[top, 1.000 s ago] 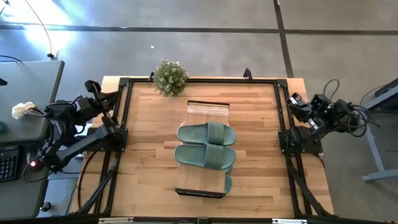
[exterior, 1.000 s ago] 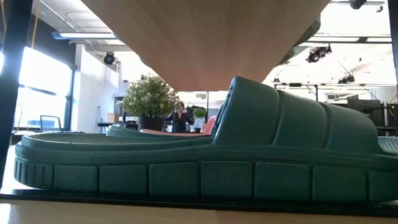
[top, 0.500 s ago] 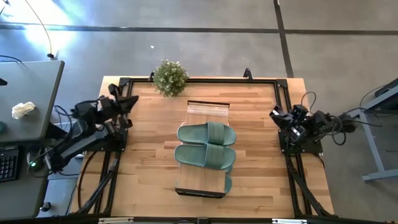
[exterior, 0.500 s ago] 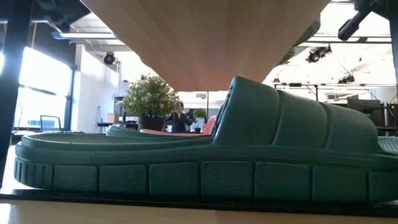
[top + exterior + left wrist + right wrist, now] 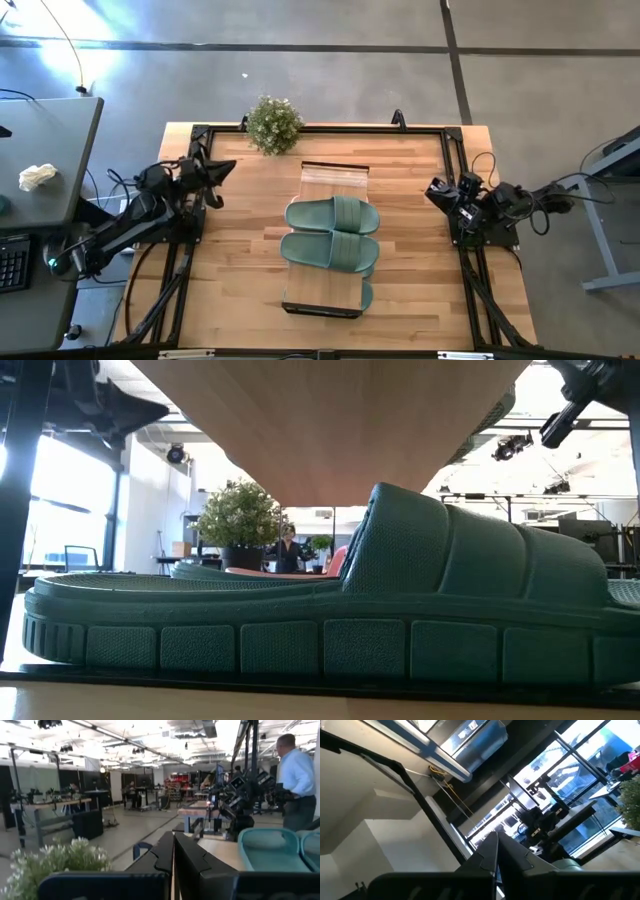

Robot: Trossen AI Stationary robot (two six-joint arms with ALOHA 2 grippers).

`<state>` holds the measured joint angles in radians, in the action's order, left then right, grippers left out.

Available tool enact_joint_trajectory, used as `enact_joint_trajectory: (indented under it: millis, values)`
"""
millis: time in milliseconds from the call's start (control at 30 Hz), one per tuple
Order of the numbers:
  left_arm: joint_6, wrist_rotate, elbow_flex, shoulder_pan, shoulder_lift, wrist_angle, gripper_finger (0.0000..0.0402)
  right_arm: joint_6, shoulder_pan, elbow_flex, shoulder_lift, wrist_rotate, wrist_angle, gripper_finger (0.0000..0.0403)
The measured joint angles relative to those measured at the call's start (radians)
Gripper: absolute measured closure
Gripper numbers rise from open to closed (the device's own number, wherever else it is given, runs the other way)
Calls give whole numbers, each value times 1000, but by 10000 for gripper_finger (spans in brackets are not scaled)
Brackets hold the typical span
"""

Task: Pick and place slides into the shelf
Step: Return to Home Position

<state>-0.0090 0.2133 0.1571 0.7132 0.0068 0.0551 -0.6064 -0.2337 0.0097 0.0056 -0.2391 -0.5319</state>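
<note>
The shelf (image 5: 334, 176) stands in the middle of the table, and two sage-green slides (image 5: 332, 216) (image 5: 330, 250) lie side by side on its top plank. A third green slide (image 5: 366, 296) peeks out of the tier below. It fills the low view as the slide (image 5: 320, 610), resting on its sole under the plank. Behind it a pink sliver (image 5: 337, 560) shows. My left gripper (image 5: 218, 168) hovers shut over the table's left side, and my right gripper (image 5: 433, 190) hovers shut over its right side. Both are well clear of the shelf.
A potted plant (image 5: 273, 124) stands at the table's far edge, just left of the shelf. Black frame rails (image 5: 190, 230) (image 5: 452, 200) run along both sides of the table. Bare wood lies between the shelf and each rail. A person (image 5: 296, 775) stands in the room beyond.
Both arms have swung in over the table. The left gripper moved from beyond the left rail toward the table's right and slightly nearer. The right gripper moved from beyond the right rail toward the table's left and nearer. The slides and shelf have stayed put.
</note>
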Motion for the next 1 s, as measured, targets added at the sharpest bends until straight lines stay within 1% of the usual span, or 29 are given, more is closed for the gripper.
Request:
enact_joint_trajectory:
  millis: [167,300,433,533,733,800,900,1000]
  values:
    - [2,-15,-31,0,0,2,396,30,0,0,0,3,13,403]
    - [23,-37,-64,0,0,4,396,77,0,0,0,7,96,403]
    - [46,-54,-108,0,0,3,396,116,0,0,0,-14,189,403]
    - [67,-64,-131,0,0,3,396,196,0,0,0,-17,240,403]
    - [163,-69,-141,0,0,-12,396,553,0,-1,0,-74,325,403]
    - [188,-69,-141,0,0,-13,396,635,0,-1,0,-108,356,403]
    - [215,-70,-141,0,0,-39,396,659,0,-1,0,-182,420,403]
    - [216,-69,-141,0,4,-39,396,630,0,0,3,-210,465,403]
